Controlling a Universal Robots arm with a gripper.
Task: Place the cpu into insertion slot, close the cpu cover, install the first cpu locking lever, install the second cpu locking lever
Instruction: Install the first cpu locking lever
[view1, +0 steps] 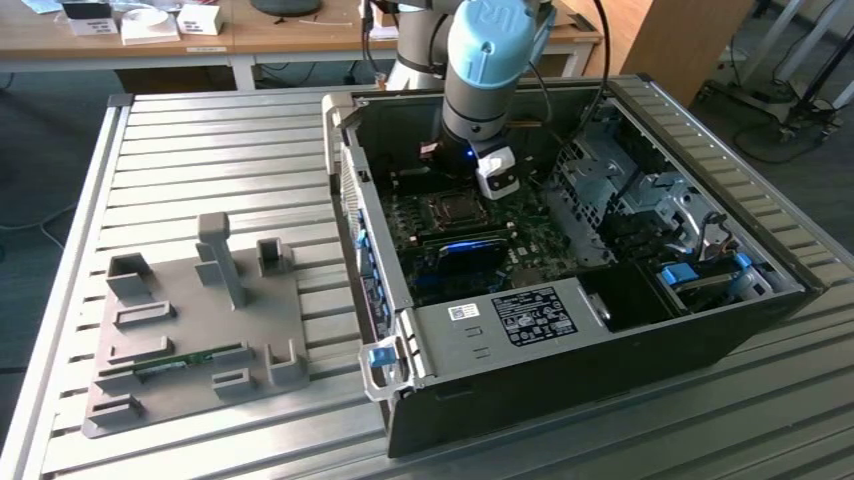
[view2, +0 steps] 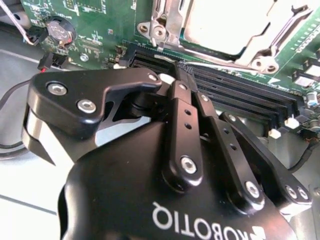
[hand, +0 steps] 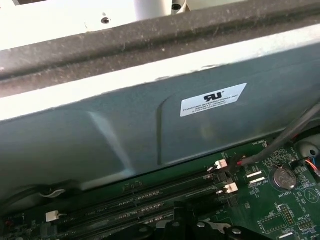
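I am looking down past the tool in the second wrist view, and its 2 fingers are lying pressed together with nothing between them, tips hanging just over the long black memory slots. I am judging that the closed tips suit pushing on a small part better than gripping one.

Just beyond those slots, the cpu is sitting in the insertion slot, its pale metal top showing through the window of the cpu cover, which is lying down flat over it. So the chip is already seated and the cover appears closed. Thin metal levers are running along the frame's edges, but I cannot tell whether either is latched.

In the exterior view, the arm is reaching down into the open computer case, with the tool hovering beside the socket on the green motherboard. The case is lying on its side, probably so the board faces upward for the arm.

The case is resting on a slatted metal counter. Toward the exterior view's left, a grey fixture plate with upright holders is sitting well apart from the case, 1 green strip lying in it. Further back, a wooden desk is carrying small white boxes.
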